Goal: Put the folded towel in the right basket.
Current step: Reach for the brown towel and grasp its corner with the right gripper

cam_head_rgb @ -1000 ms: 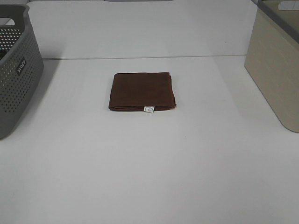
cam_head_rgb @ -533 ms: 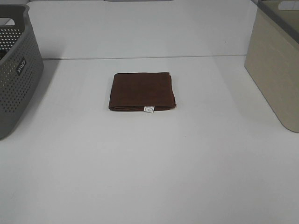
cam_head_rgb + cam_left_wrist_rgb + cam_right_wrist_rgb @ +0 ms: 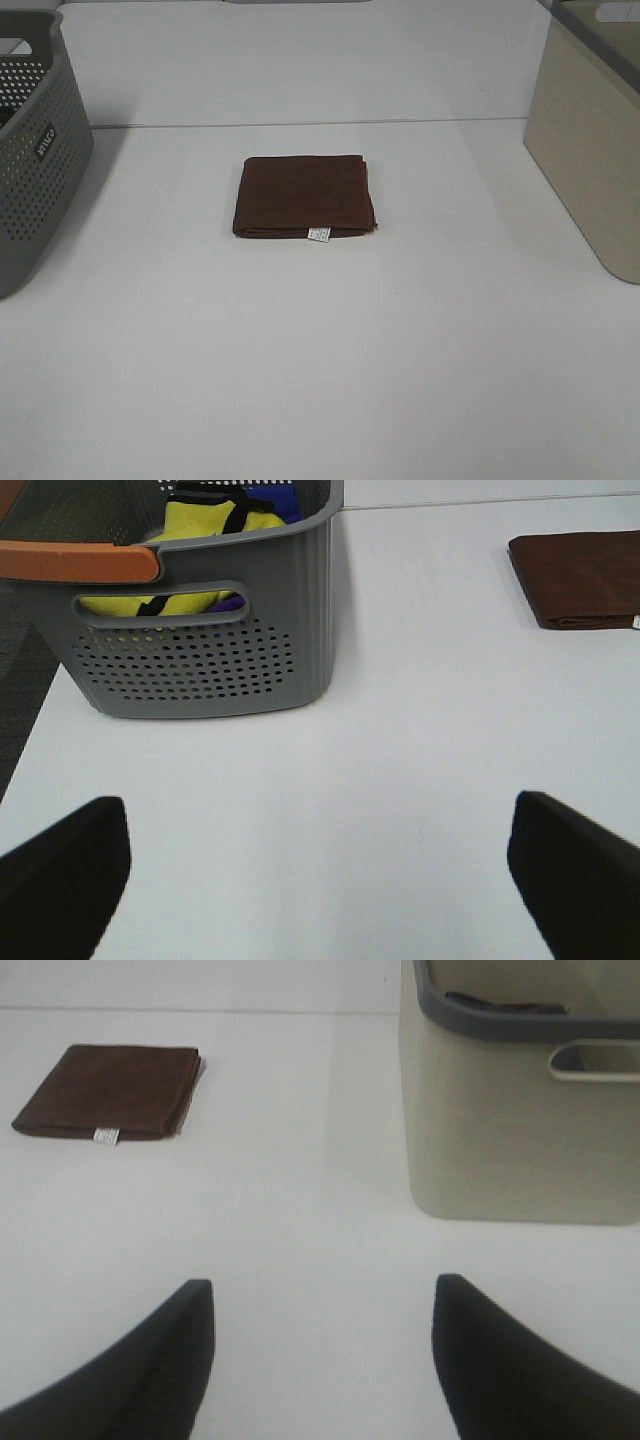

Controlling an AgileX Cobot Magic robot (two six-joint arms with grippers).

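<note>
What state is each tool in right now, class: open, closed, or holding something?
Left tool: open, holding nothing.
Right tool: open, holding nothing.

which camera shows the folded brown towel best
The exterior high view: the towel lies whole and central, with its white tag visible. The right wrist view also shows it whole, but off to one side. The left wrist view cuts it off at the frame edge.

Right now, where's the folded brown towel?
In the exterior high view, the folded brown towel lies centred between the left perforated grey basket and right beige basket.
</note>
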